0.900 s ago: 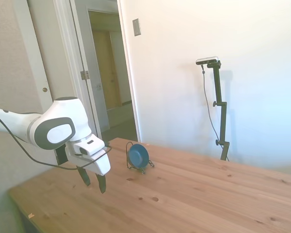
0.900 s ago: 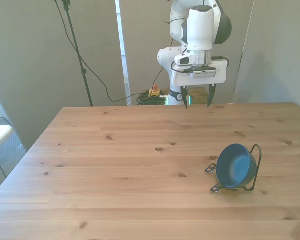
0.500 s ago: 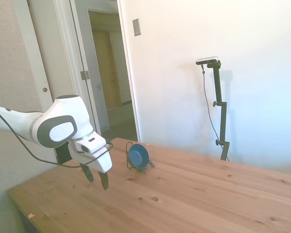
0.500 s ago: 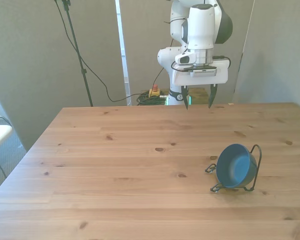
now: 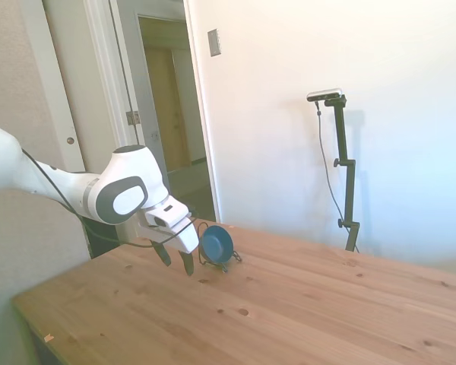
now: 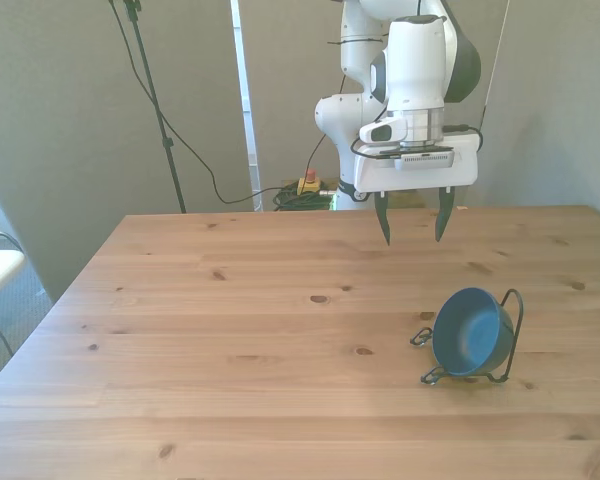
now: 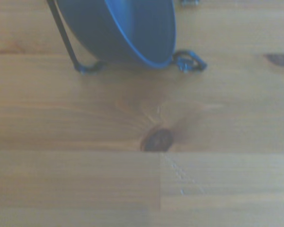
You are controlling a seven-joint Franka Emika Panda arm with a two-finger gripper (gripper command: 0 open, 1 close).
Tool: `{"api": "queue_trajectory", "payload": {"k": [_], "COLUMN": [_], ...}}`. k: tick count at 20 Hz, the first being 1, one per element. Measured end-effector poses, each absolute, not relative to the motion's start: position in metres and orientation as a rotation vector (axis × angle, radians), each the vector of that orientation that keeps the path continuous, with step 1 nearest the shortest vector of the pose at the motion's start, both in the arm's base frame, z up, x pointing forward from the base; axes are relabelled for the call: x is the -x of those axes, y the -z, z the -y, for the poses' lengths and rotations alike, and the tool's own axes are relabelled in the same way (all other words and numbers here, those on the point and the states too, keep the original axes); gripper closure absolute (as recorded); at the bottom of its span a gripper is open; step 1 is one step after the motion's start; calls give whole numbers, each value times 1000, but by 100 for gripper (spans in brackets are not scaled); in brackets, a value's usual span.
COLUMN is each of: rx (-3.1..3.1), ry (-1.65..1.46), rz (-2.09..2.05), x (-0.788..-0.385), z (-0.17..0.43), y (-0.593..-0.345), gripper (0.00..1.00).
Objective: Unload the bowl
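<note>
The bowl (image 6: 470, 332), small, round and dark blue, stands on its edge in a thin black wire rack (image 6: 512, 330) on the wooden table, toward the front view's right. In the side view the bowl (image 5: 216, 244) leans in the rack (image 5: 203, 247) near the table's far edge. My gripper (image 6: 413, 222) hangs open above the table with nothing between its fingers, behind the bowl and apart from it. In the side view the gripper (image 5: 175, 258) is just left of the rack. The wrist view shows the bowl (image 7: 128, 28) and a rack foot (image 7: 188, 62) close by.
Bare wooden table (image 6: 230, 330) stretches across the front view's left and middle. A dark knot (image 7: 157, 140) marks the plank below the wrist camera. An open doorway (image 5: 171, 122) lies behind the table in the side view.
The arm has carried the open gripper toward the bowl and rack, to the front view's right and slightly higher. The bowl and rack have not moved.
</note>
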State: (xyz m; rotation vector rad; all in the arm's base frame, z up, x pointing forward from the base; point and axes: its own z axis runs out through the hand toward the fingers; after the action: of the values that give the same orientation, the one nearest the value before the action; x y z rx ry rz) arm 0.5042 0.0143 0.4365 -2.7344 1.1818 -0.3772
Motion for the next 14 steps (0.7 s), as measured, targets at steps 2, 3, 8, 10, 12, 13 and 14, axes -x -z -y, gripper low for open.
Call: {"api": "queue_trajectory", "payload": {"k": [2,3,8,10,12,13,14], "rx": [2726,2723,2690,2688,2690,2694,2697], "ry": [420,441,562,580,575,567,559], "rz": [-1148,-1133,-1076,-1042,-998,-968,-942], "x": [-518,-525,-567,-584,-595,-599,-602], "z": [-14,-13,-3,-5,-11,-15,-18], "y": [-439,-439,-448,-450,-447,-445,-442], "gripper": [0,0,0,0,0,0,0]}}
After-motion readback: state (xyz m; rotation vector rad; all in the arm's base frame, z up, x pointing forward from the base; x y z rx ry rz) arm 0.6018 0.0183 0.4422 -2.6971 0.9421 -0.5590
